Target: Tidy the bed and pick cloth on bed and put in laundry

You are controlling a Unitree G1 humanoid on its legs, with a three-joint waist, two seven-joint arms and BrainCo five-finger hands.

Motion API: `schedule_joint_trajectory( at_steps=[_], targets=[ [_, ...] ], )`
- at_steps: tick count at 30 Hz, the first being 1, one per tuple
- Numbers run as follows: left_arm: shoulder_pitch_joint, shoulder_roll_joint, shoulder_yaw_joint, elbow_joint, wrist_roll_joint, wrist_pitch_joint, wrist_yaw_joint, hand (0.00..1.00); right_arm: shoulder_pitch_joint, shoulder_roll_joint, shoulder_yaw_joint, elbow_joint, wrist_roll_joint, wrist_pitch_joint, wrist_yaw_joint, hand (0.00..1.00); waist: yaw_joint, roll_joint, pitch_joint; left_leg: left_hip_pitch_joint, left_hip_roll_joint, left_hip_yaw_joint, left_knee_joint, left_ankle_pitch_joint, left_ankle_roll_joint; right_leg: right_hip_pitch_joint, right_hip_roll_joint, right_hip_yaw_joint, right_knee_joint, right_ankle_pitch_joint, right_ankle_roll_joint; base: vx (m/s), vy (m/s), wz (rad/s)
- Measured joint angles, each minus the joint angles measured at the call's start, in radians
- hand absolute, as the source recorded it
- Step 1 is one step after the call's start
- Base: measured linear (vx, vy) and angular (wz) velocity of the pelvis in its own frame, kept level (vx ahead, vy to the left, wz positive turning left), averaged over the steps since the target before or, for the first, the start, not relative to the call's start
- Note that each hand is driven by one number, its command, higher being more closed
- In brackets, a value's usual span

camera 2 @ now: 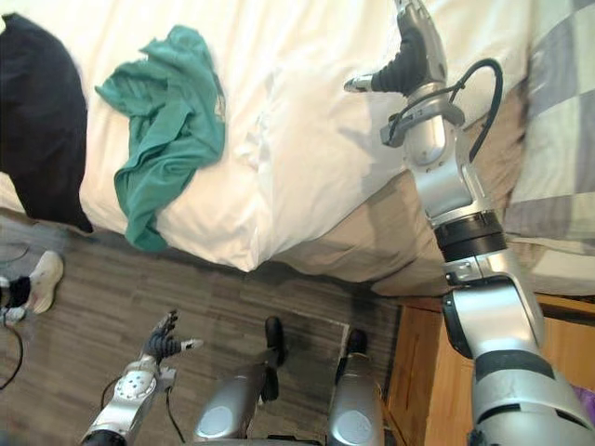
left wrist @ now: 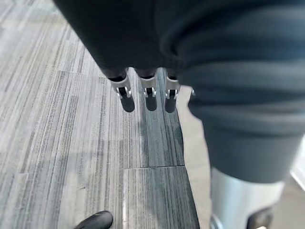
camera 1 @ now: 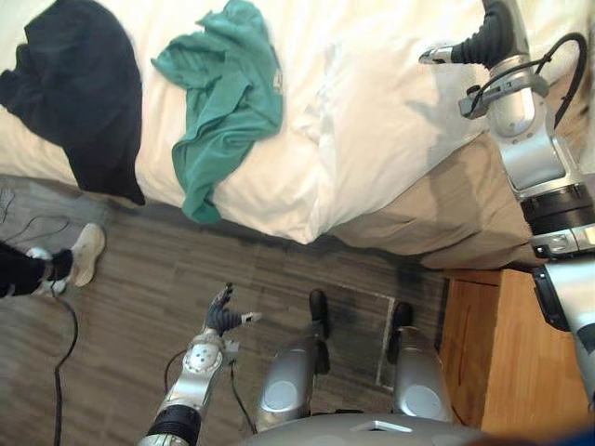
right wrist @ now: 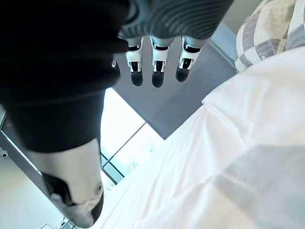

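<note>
The right robot hand (camera 2: pixel 414 56) is hovering over the plain white duvet (camera 1: pixel 372 111), fingers straight and holding nothing. The crumpled teal cotton shirt (camera 1: pixel 223 102) is lying well apart from it toward the robot's left, draping over the bed's edge, with a black fabric garment (camera 1: pixel 79 84) beyond. A good pick probably means coming down on the thickest teal folds without pinching the duvet beneath. The left robot hand (camera 1: pixel 223 316) is hanging loose-fingered and empty above the grey wood-look floor (camera 1: pixel 139 279).

Here's the white-covered bed (camera 1: pixel 372 111): a crumpled teal-green cloth (camera 1: pixel 223 102) trails over its near edge, a black garment (camera 1: pixel 79 88) is draped just beside it, and a grey-and-white checked pillow (camera 2: pixel 558 111) lies far right.
</note>
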Motion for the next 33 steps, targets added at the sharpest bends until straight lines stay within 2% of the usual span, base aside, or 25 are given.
schedule_joint_trajectory(
  at_steps=[4,7,12,13,16,24,31,33],
  targets=[
    [-0.027,-0.003,-0.009,0.072,0.003,-0.013,0.001,0.0,-0.033,0.047,0.001,0.086,-0.007,0.009,-0.001,0.0,0.008,0.007,0.019,-0.038,0.003,0.0,0.015,0.0,0.0,-0.029,0.0,0.002,0.0,0.011,-0.001,0.02,0.013,0.08],
    [-0.095,-0.004,-0.037,0.173,0.006,-0.01,0.029,0.0,-0.045,0.079,0.002,0.165,-0.046,0.022,-0.014,0.0,0.035,0.012,0.034,-0.053,0.002,0.002,0.017,0.006,-0.002,-0.043,0.0,0.008,0.0,0.013,-0.001,0.0,-0.001,0.01],
    [-0.119,-0.012,-0.041,0.173,0.002,-0.017,0.026,0.0,-0.045,0.124,0.001,0.192,-0.045,0.032,-0.045,0.0,0.042,0.018,0.046,-0.083,-0.001,-0.004,0.014,0.02,-0.002,-0.071,-0.002,0.007,0.004,0.013,-0.001,-0.01,-0.003,0.05],
    [-0.121,-0.011,-0.041,0.175,0.002,-0.018,0.026,0.0,-0.044,0.131,0.001,0.197,-0.046,0.033,-0.05,1.0,0.041,0.018,0.046,-0.084,-0.001,-0.004,0.012,0.021,-0.002,-0.074,-0.002,0.008,0.006,0.013,-0.001,0.0,0.0,0.0],
    [-0.167,-0.011,-0.045,0.208,-0.039,-0.019,0.025,0.0,-0.042,0.155,0.004,0.201,-0.067,0.034,-0.058,1.0,0.041,0.018,0.046,-0.102,-0.003,-0.004,0.011,0.029,-0.002,-0.104,-0.007,0.008,0.031,0.009,-0.003,-0.01,-0.015,0.02],
    [-0.215,-0.011,-0.065,0.229,-0.041,-0.018,0.023,0.0,0.003,0.156,0.011,0.201,-0.082,0.02,-0.057,1.0,0.038,0.015,0.044,-0.104,-0.003,0.005,-0.015,0.041,-0.006,-0.133,-0.019,0.007,0.077,-0.005,-0.007,-0.02,-0.043,0.03],
    [-0.218,-0.011,-0.065,0.243,-0.04,-0.017,0.021,0.0,0.119,0.152,-0.006,0.15,-0.079,0.017,-0.041,1.0,0.023,-0.006,0.035,-0.048,0.007,0.053,-0.026,0.05,0.003,-0.087,-0.018,0.01,0.073,-0.005,-0.007,0.03,-0.05,-0.05],
    [-0.205,0.002,-0.057,0.243,-0.038,-0.016,0.021,0.0,0.196,0.153,-0.019,0.096,-0.073,0.017,-0.031,1.0,0.021,-0.028,0.024,-0.027,0.014,0.079,-0.026,0.049,0.002,-0.064,-0.01,0.016,0.058,-0.005,-0.008,0.03,-0.047,-0.11]
  ],
)
